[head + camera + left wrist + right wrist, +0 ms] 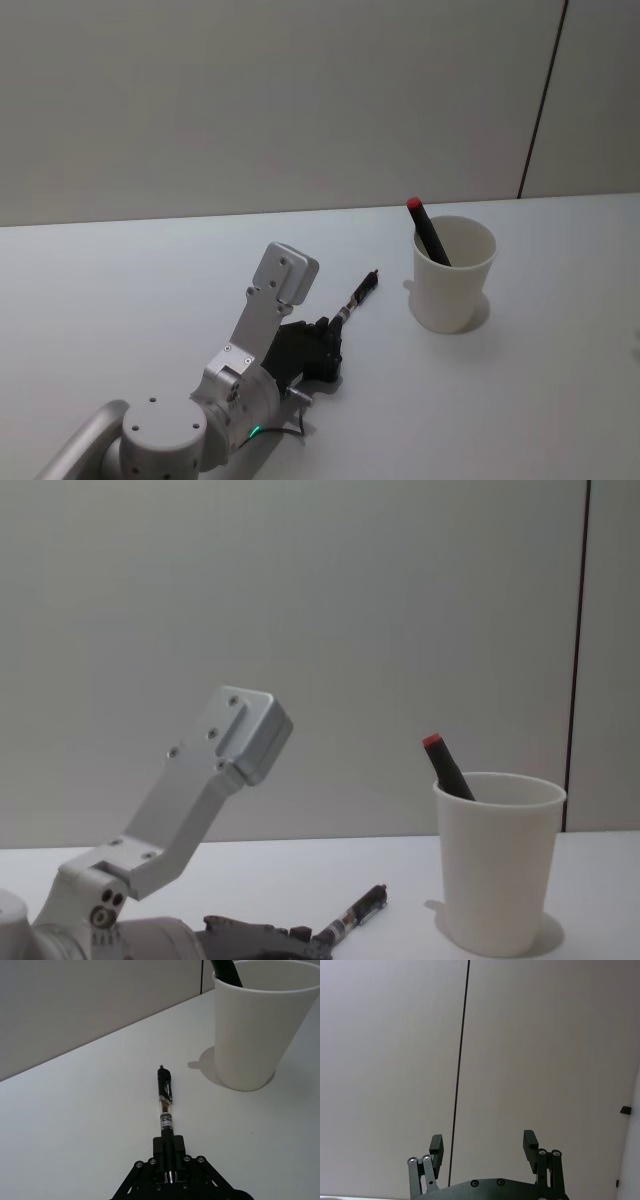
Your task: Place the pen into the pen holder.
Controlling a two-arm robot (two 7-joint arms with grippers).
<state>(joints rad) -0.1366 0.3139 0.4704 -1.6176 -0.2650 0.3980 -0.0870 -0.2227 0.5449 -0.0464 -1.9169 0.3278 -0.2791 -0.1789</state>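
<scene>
My left gripper clamped the black clear-barrelled pen near the white paper cup; my right gripper gaped empty

I see a plain white table running back to a pale grey wall, which a thin dark vertical seam splits near the right. A black marker stands tilted over the table's right half, its red cap uppermost and leaning left.

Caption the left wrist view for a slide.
Left gripper shut on the pen, its clicker end pointing ahead, left of the white pen holder.
</scene>
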